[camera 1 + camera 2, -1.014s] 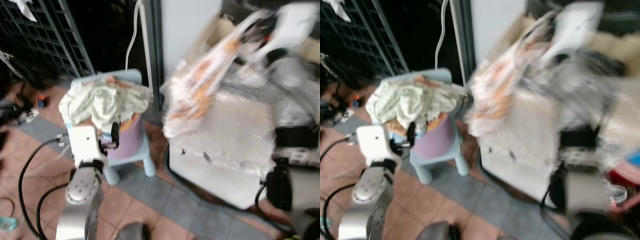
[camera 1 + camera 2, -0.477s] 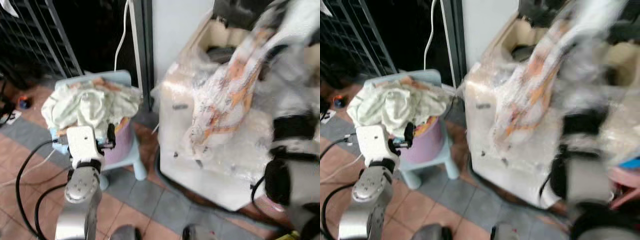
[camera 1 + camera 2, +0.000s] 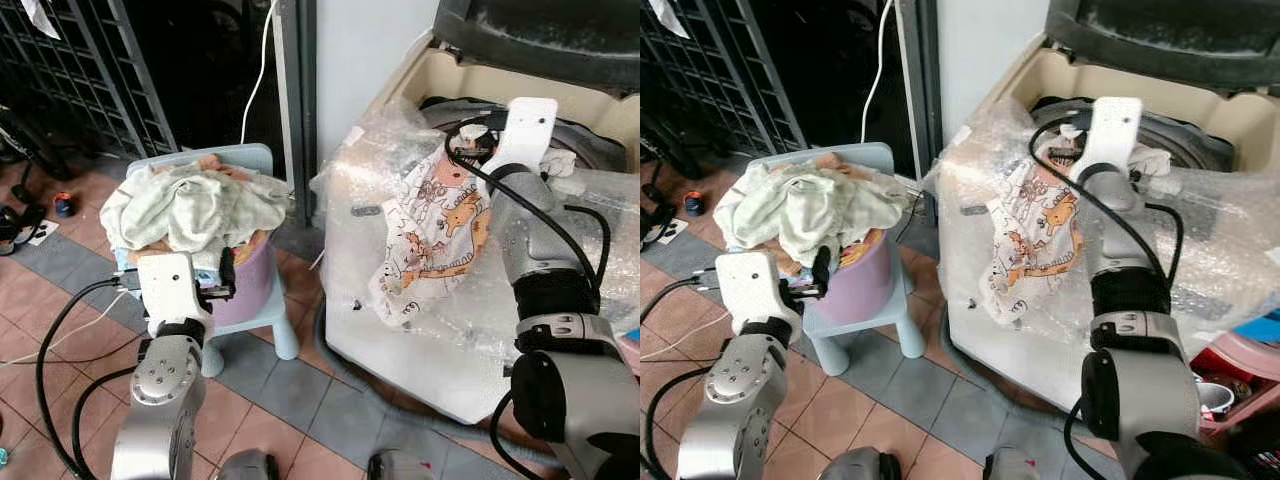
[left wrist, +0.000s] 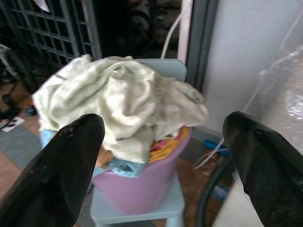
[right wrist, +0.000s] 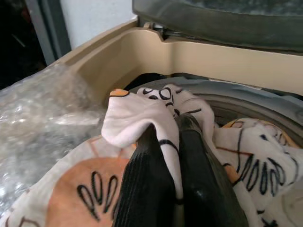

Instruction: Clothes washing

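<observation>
White cartoon-print cloth (image 3: 435, 235), no readable writing, is pinched in your right gripper (image 5: 176, 142) over the washer (image 3: 560, 130); left gripper (image 4: 161, 142) gapes.

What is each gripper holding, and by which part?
Right gripper pinches a bunched fold of the cartoon-print cloth; left gripper is open, holding nothing.

pale green cloth (image 4: 118, 106), purple basket (image 4: 142, 194), spread fingers (image 4: 61, 165)

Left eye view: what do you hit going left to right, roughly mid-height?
Black metal grille → pale green cloth heaped on the purple basket → white cable → printed garment hanging over the bubble-wrapped washing machine → right end effector shut on that garment.
</observation>
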`<state>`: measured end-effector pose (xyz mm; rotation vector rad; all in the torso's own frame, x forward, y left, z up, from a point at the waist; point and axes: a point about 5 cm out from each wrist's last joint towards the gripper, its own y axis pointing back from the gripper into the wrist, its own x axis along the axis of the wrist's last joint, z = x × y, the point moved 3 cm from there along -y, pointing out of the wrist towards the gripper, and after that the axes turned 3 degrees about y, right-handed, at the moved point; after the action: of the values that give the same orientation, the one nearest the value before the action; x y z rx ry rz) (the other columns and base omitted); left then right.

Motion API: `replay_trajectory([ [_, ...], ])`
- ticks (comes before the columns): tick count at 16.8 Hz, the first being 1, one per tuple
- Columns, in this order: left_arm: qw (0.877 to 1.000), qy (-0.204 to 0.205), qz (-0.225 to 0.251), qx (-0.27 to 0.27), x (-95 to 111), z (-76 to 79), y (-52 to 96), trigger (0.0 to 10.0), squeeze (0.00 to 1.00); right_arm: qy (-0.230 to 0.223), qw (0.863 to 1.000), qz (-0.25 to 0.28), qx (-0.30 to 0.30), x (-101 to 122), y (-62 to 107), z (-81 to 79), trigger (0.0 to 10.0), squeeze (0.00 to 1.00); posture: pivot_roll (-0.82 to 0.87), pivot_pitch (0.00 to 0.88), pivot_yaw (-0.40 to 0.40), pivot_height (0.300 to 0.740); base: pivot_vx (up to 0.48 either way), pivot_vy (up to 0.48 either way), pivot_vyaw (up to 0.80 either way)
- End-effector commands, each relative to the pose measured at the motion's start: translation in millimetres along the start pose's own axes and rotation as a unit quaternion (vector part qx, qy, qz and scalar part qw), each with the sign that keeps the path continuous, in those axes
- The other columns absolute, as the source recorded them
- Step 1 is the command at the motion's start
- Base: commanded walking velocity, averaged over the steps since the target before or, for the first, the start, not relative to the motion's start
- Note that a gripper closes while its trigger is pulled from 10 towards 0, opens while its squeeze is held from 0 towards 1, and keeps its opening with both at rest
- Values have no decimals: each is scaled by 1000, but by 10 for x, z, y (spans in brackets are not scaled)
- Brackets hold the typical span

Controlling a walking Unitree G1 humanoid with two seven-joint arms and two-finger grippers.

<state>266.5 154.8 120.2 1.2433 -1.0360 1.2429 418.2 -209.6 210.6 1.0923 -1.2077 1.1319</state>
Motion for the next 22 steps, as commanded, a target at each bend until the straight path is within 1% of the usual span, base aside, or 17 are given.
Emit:
replay_trajectory([
  [1, 1000, 0, 8, -3, 39, 8, -3, 10000, 0, -20, 999, 30, 25, 151, 16, -72, 10000, 0, -19, 43, 29, 740, 240, 0, 0],
  [2, 1000, 0, 10, -4, 46, 8, 1, 10000, 0, -19, 998, 36, 38, 174, 19, -109, 10000, 0, -19, 43, 29, 740, 277, 0, 0],
  [3, 1000, 1, 14, -5, 57, 4, 5, 10000, 0, -23, 998, 45, 38, 213, 13, -121, 10000, 0, -17, 43, 29, 740, 364, 0, 0],
  [4, 1000, 0, 14, -6, 59, 0, 5, 10000, 0, -20, 998, 51, 37, 234, 10, -112, 10000, 0, -16, 44, 28, 740, 375, 0, 0],
  [5, 1000, 0, 14, -6, 60, -7, 2, 10000, 0, -26, 998, 45, 36, 223, 7, -112, 10000, 0, -16, 44, 28, 740, 375, 0, 0],
  [6, 1000, 0, 15, -6, 61, -12, 0, 10000, 0, -32, 998, 43, 38, 219, 9, -119, 10000, 0, -16, 44, 28, 740, 379, 0, -675],
  [7, 1000, 0, 15, -5, 61, -14, -2, 10000, 0, -25, 998, 46, 38, 222, 21, -120, 10000, 0, -16, 44, 28, 740, 375, 0, -800],
  [11, 1000, -1, 17, -6, 80, 1, -31, 10000, 0, -20, 998, 48, 42, 213, 29, -139, 10000, 0, -15, 62, 36, 740, 373, 0, -753],
  [14, 999, 4, 36, 12, 207, -41, -68, 10000, 0, -13, 997, 51, 48, 280, 10, -181, 10000, 0, -10, 91, 31, 740, 338, 0, -615],
  [15, 999, 6, 41, 15, 235, -42, -54, 10000, 0, -3, 997, 56, 53, 332, -1, -216, 10000, 0, -3, 105, 35, 740, 0, 0, 0],
  [16, 999, 6, 41, 14, 243, -40, -33, 10000, 0, -3, 997, 53, 53, 358, -15, -227, 10000, 0, -9, 109, 32, 740, 0, 0, 0],
  [17, 999, 10, 33, 21, 200, -54, -5, 10000, 0, 0, 997, 48, 53, 370, -35, -240, 10000, 0, -12, 103, 28, 740, 0, 0, 0],
  [18, 999, 14, 24, 24, 155, -54, 8, 10000, 0, -4, 998, 34, 61, 354, -58, -289, 10000, 0, -12, 101, 27, 740, 0, 0, 0],
  [19, 999, 15, 19, 22, 120, -29, 10, 10000, 0, 14, 996, -11, 86, 265, -104, -401, 10000, 0, -14, 85, 30, 740, 0, 0, 0],
  [20, 1000, 15, 16, 18, 99, 1, 4, 10000, 0, 46, 993, -44, 104, 207, -143, -468, 10000, 0, -17, 69, 27, 740, 0, 0, 0],
  [21, 1000, 14, 14, 9, 95, 50, -18, 10000, 0, 56, 996, 1, 74, 641, -262, -357, 10000, 0, -5, 61, 18, 740, 0, 0, 0],
  [22, 1000, 10, 15, 11, 97, 42, -31, 10000, 0, 39, 996, 82, 8, 1138, -279, -135, 10000, 0, -8, 52, 14, 740, 0, 0, 0],
])
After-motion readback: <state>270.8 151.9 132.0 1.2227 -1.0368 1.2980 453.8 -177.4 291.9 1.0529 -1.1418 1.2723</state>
